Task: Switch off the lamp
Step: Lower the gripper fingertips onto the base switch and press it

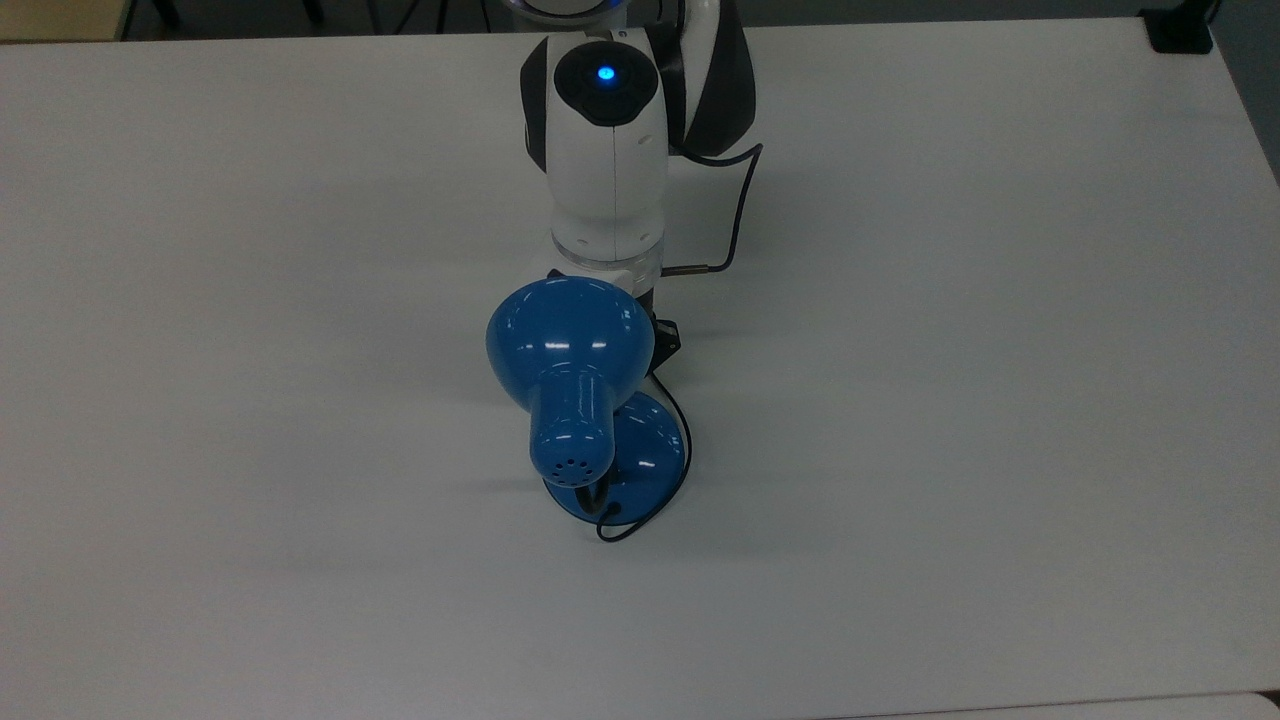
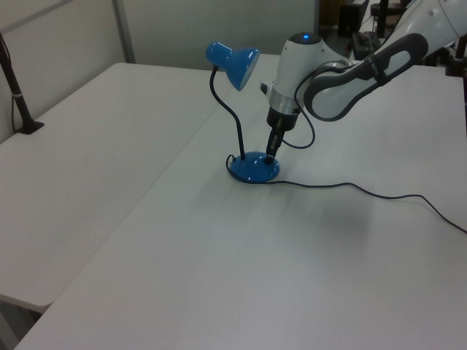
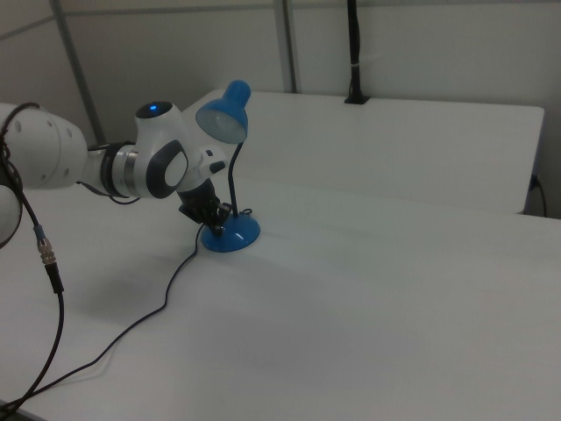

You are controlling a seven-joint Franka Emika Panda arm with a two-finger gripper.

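Observation:
The blue lamp stands mid-table and its shade is dark; no light falls on the table. A black gooseneck rises from its round blue base. My gripper points straight down with its fingers together, the tip resting on the rim of the base on the left view's right. In the right view the gripper touches the base from the right view's left. In the top view the shade covers most of the gripper.
The lamp's thin black cord trails across the white table to the left view's right. A black post is clamped at the far table edge. The arm's own cable loops beside the wrist.

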